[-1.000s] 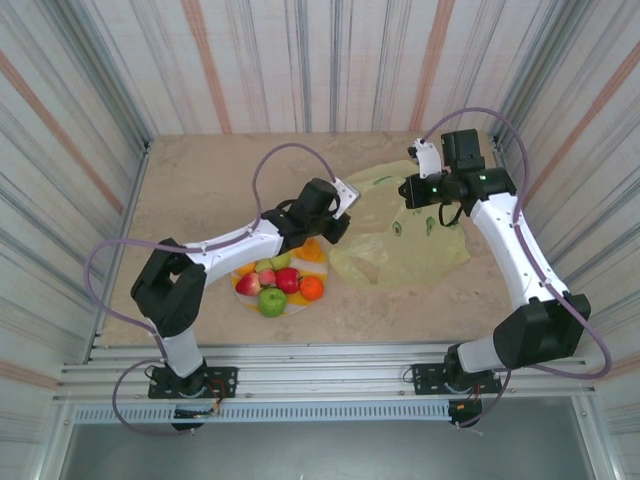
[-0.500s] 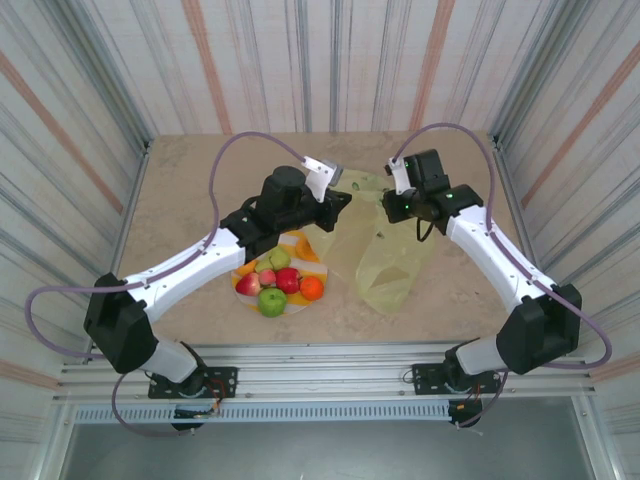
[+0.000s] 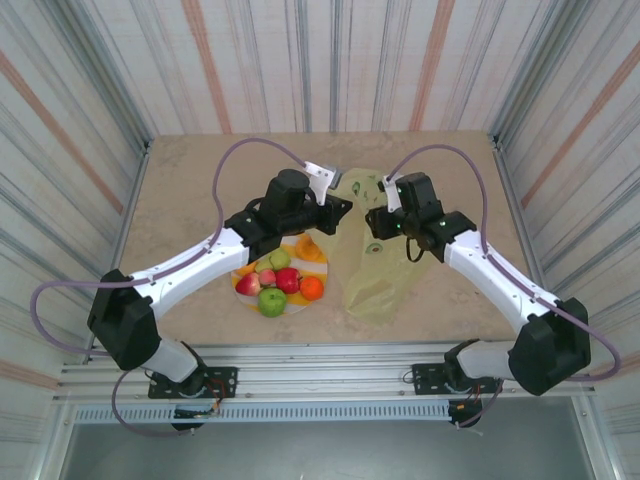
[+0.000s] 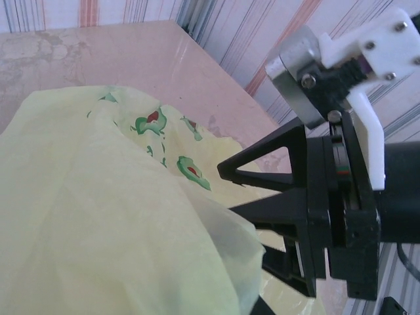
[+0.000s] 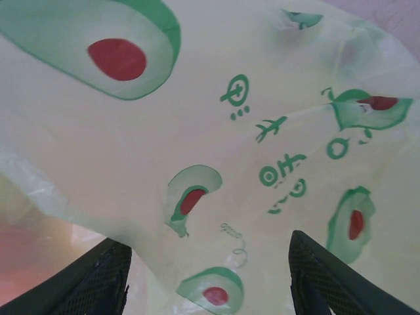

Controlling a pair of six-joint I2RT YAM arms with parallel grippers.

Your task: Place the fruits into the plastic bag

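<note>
Off the table hangs the yellow plastic bag (image 3: 375,270), printed with green and red marks, between my two grippers. My left gripper (image 3: 338,211) is at the bag's upper left edge. In the left wrist view the bag (image 4: 98,216) runs right into its jaws and hides them. My right gripper (image 3: 372,216) faces it from the right, fingers wide apart and open (image 5: 210,282), with the bag (image 5: 216,131) spread in front of them. The fruits (image 3: 275,283), red and green apples and an orange, lie on the striped plate (image 3: 308,248) under the left arm.
The right arm's black fingers (image 4: 289,203) and white mount (image 4: 377,39) stand close in front of the left wrist camera. Striped walls close in the beige table (image 3: 190,190) on three sides. The arm bases sit on a metal rail (image 3: 320,375) at the near edge.
The bag has gone from lying flat on the table to hanging in the air. The left gripper has risen and the right one has come down, and they have closed in on each other over the table's middle.
</note>
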